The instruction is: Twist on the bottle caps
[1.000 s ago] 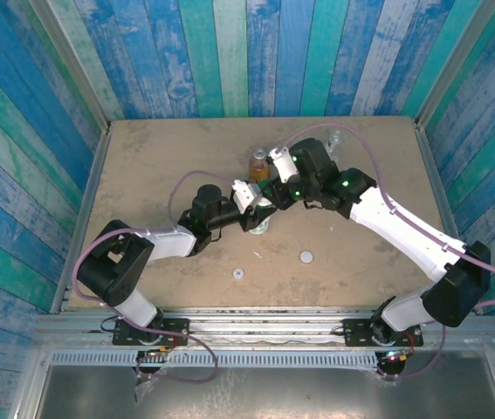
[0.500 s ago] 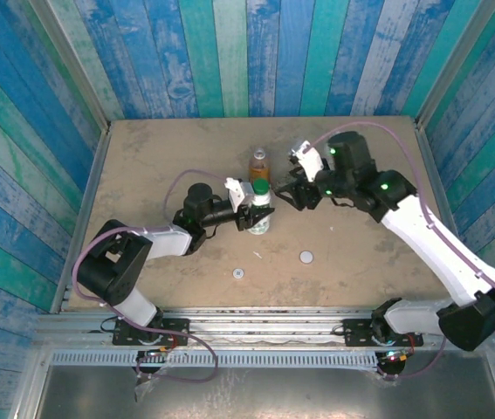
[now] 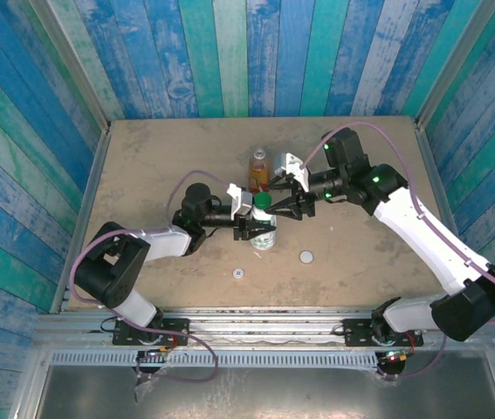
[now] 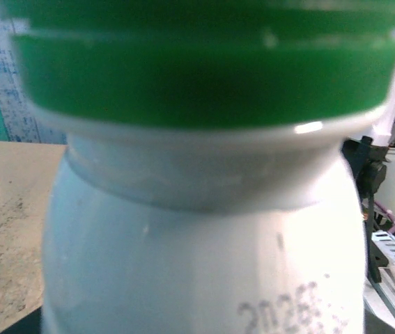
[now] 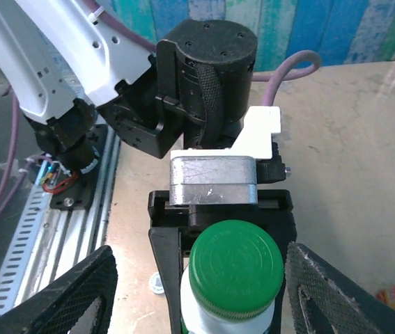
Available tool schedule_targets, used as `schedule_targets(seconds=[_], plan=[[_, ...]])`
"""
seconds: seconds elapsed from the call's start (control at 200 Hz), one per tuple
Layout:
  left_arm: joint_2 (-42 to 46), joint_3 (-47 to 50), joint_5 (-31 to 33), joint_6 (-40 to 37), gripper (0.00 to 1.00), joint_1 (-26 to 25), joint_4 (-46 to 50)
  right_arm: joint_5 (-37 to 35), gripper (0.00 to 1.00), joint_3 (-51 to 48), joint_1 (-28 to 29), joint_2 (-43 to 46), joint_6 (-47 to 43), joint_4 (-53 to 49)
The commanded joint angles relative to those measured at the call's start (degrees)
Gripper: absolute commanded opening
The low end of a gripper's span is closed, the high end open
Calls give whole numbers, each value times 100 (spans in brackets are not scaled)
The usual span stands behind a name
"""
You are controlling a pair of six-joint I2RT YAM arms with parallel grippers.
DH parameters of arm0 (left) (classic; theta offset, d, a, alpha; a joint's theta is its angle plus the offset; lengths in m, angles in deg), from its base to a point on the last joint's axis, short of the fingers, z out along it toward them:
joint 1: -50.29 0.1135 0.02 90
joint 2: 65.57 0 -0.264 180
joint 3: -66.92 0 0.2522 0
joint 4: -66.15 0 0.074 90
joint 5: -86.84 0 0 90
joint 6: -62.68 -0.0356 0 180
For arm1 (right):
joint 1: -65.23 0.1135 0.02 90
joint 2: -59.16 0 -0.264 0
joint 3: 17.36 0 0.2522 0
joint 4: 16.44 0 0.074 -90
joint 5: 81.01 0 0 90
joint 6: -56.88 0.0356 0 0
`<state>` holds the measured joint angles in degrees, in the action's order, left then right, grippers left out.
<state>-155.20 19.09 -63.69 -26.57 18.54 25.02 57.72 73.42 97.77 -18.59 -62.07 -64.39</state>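
Left gripper (image 3: 260, 229) is clamped on the body of the white bottle (image 3: 265, 234), which it holds upright in the air above the middle of the table (image 3: 142, 166). From the left wrist I see the bottle shoulder, pale and opaque, with some printed digits low down; I cannot tell what is inside. The green cap (image 5: 235, 268) sits on the bottle neck; I cannot tell how far it is threaded.

Right gripper (image 3: 287, 207) is level with the cap, fingers (image 5: 65, 296) spread to either side of it and clear of it.

The amber bottle (image 3: 258, 171) stands upright just behind the white one, apart from both grippers; I cannot tell its fill.

The white cap (image 3: 306, 257) lies flat on the table, nearer the arm bases. The smaller pale cap (image 3: 239, 273) lies to its left, apart from it.
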Motion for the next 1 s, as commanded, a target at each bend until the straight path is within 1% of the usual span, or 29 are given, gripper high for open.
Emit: schedule_targets(seconds=[0.0,0.075,0.26,0.341,0.411,0.471,0.511,0.596,0.616,0.721,0.796,0.822,0.867,0.907,0.982,0.992], plan=[[361,-208,-161,-39,47,-81,34,553,62,216,-1,-144,-80,-60],[401,-257,-153,-210,48,-127,304,611,61,213,0,-219,-58,-23],[457,-241,-143,-215,48,-173,270,677,58,218,3,-385,-37,1],[479,-234,-126,-204,48,-176,269,669,53,233,-1,-429,-34,-16],[506,-225,-125,-216,48,-183,261,674,51,254,1,-459,-43,-29],[524,-224,-125,-215,48,-183,260,660,51,259,1,-475,-66,-67],[535,-225,-113,-224,48,-183,267,651,48,258,-1,-485,-74,-94],[547,-221,21,-247,48,-185,310,647,36,275,-1,-486,-41,-90],[543,-216,79,-249,48,-183,311,634,35,285,-1,-486,-18,-79],[534,-159,603,-255,47,-183,259,358,26,252,1,-453,253,71],[539,-80,1281,-183,47,-181,94,-49,8,133,4,-378,657,340],[535,-74,1479,-180,47,-183,65,-167,3,65,7,-341,836,502],[518,-74,1782,-198,47,-183,73,-430,1,-100,32,-250,1211,834],[507,-87,2179,-190,47,-183,117,-841,1,-250,80,-170,1515,1093],[494,-175,2809,-326,47,-181,348,-1882,1,-603,135,-3,2074,1675],[489,-189,2878,-329,47,-184,376,-2029,1,-656,274,13,2132,1738]])
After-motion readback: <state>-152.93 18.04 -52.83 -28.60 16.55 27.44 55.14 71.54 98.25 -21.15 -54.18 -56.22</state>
